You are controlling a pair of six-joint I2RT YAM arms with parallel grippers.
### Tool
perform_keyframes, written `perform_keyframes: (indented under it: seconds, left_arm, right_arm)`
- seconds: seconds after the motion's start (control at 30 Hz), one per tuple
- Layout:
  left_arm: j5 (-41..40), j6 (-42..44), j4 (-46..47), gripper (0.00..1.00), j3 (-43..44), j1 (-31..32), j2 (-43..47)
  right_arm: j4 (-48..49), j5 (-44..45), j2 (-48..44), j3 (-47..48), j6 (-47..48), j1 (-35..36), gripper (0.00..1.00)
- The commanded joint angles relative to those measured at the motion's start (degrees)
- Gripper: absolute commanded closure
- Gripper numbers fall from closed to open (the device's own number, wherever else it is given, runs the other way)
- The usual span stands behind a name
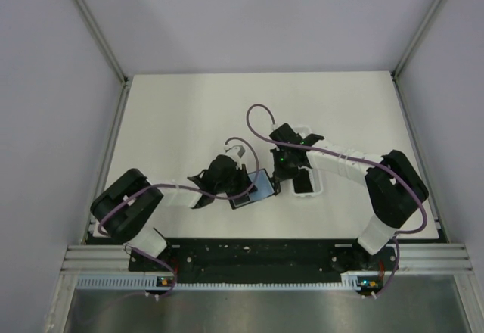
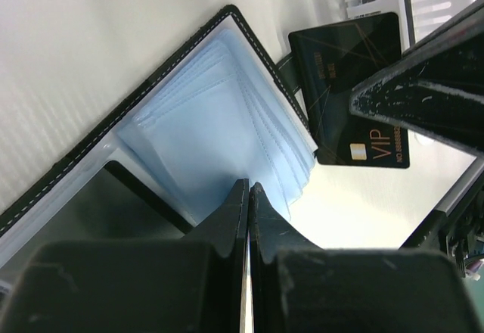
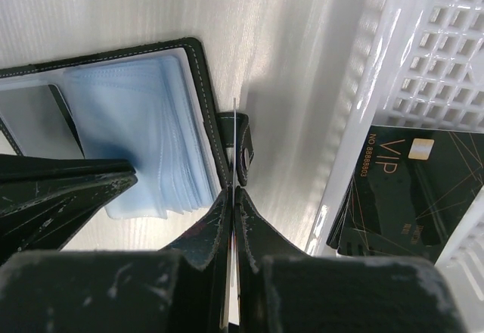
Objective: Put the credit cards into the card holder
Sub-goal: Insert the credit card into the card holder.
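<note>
The card holder (image 1: pixel 259 188) lies open at the table's middle, its blue-grey sleeves fanned out (image 2: pixel 204 113), (image 3: pixel 128 98). My left gripper (image 2: pixel 249 187) is shut, its tips pinching the sleeves; it also shows in the top view (image 1: pixel 243 183). My right gripper (image 3: pixel 234 189) is shut on a dark credit card, seen edge-on (image 3: pixel 234 125) just right of the holder's edge by the snap strap (image 3: pixel 245 151). In the left wrist view that card (image 2: pixel 352 76) shows its VIP face, held by the right fingers (image 2: pixel 423 94). More credit cards (image 3: pixel 408 189) lie in the white tray.
The white ribbed plastic tray (image 3: pixel 423 45) (image 1: pixel 310 189) stands just right of the holder, under my right arm. Grey walls and metal rails enclose the table on all sides.
</note>
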State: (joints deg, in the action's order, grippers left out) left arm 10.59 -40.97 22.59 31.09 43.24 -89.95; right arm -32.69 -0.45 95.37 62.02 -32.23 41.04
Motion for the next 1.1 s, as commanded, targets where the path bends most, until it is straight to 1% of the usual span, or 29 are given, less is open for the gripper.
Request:
perform_keyframes:
  seconds: [0.0,0.3,0.5,0.73,0.9,1.0,1.07]
  left_arm:
    - [-2.68,1.33,-3.51,1.0,-2.79,0.17,3.9]
    - [-5.49,2.21,-8.17,1.0,-4.63,0.17,9.35]
    - [-6.02,2.12,-9.23,1.0,-5.25,0.17,11.73]
    - [-6.55,1.95,-9.67,1.0,-5.34,0.17,12.34]
    - [-6.9,2.04,-10.02,1.0,-5.87,0.17,12.69]
    - [-7.42,1.86,-10.55,1.0,-6.39,0.17,13.57]
    - [-7.69,1.77,-10.72,1.0,-6.74,0.17,14.1]
  right_arm:
    - [-0.45,2.21,0.87,1.09,-0.38,0.1,1.0]
    - [-0.45,2.21,-0.27,1.0,0.06,-0.08,1.0]
    - [-0.01,0.71,-5.1,1.96,2.78,-0.08,1.0]
    - [2.88,-9.64,-11.52,2.58,5.77,-0.08,1.0]
    - [8.06,-17.38,-9.34,1.88,3.23,-0.08,1.0]
    - [11.93,-19.06,-7.66,0.48,-0.54,-0.08,1.0]
    - [13.44,-18.19,-6.52,-0.23,-2.57,-0.08,1.0]
